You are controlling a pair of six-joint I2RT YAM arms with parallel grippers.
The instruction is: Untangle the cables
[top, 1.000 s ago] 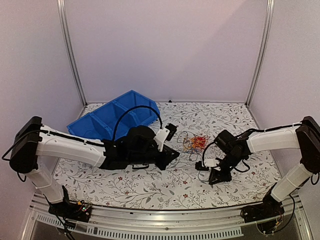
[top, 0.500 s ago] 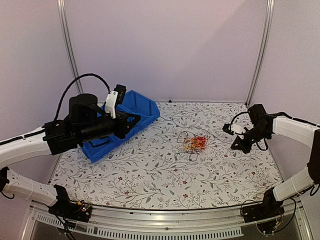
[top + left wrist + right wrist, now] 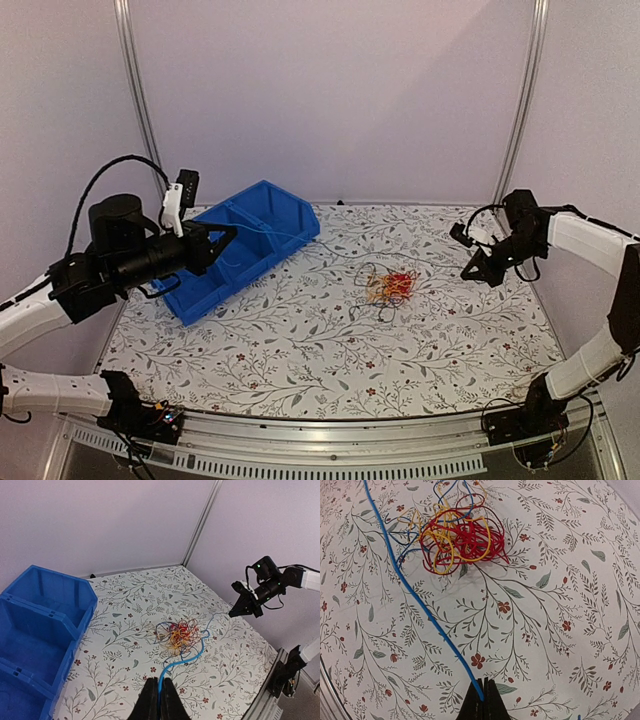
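The cables lie as a small tangle (image 3: 392,285) of red, orange-yellow, blue and dark wire on the flowered table, mid-right. A long blue cable (image 3: 185,661) runs clear of the tangle (image 3: 179,634) to my left gripper (image 3: 160,689), which is shut on it. In the top view that gripper (image 3: 228,236) hangs raised at the left over the blue bin. The other stretch of blue cable (image 3: 415,597) leads past the tangle (image 3: 460,535) to my right gripper (image 3: 484,692), shut on its end. That gripper (image 3: 468,272) is raised at the table's right side.
A blue bin (image 3: 250,250) with open compartments lies at the back left, under the left gripper; its wall (image 3: 45,615) fills the left of the left wrist view. Metal frame posts (image 3: 520,110) and walls close in the back and sides.
The left arm has drawn back from the tangle to the far left and risen over the bin. The right gripper has shut and moved up and right. The blue cable now stretches between them.
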